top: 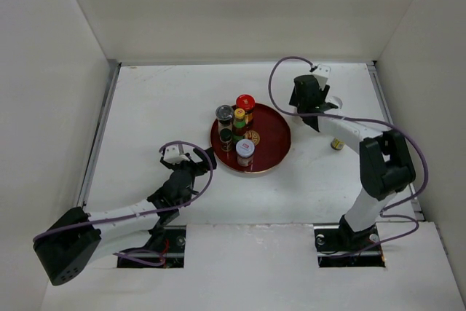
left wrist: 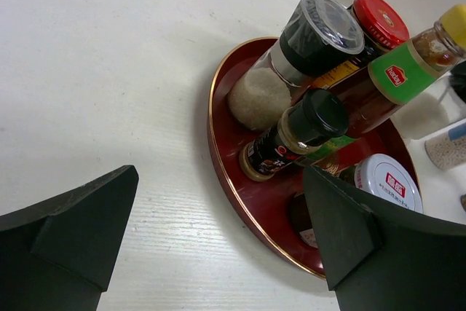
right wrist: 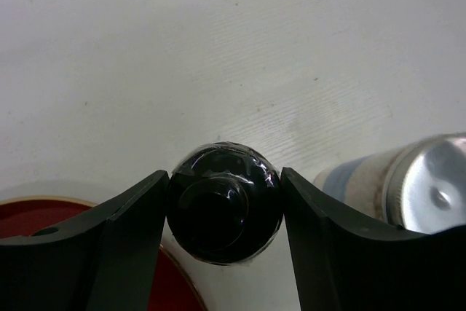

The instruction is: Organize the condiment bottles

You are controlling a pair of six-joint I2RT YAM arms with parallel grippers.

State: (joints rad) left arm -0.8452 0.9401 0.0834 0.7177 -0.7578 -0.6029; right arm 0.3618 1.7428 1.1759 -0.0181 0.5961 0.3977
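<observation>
Eight condiment bottles show in all: five on the one red round tray [top: 272, 123], one in the right tool [right wrist: 226, 202], and two on the bare worktop [top: 145, 107]. The tray lies about the middle of the worktop, roughly midway between its left and right edges, and the five are bunched on the tray's left half. The clear-lidded jar [left wrist: 320, 23] has a black collar and white grains in its lower part. Just beside it stands the red-capped jar [left wrist: 380, 20]. The yellow-capped bottle [left wrist: 397, 74] holds brown liquid and wears a green label with a small red mark. The small black-capped bottle [left wrist: 295, 132] has a dark label and stands close to the tray's left rim. The white-lidded jar [left wrist: 389, 183], red mark on its lid, sits on the side toward the near edge. There are two tools. The right one is clenched on the glossy black-topped bottle [right wrist: 222, 234], a finger pressed to each side of the cap, just off the tray's right rim; I cannot tell whether the bottle's base rests on the worktop. Just beside it, toward the right edge, is the silver-capped jar [right wrist: 411, 187] with a pale blue label. The left tool [left wrist: 220, 180] is released, fingers wide apart and grasping nothing, above the worktop just off the tray's near-left rim.
</observation>
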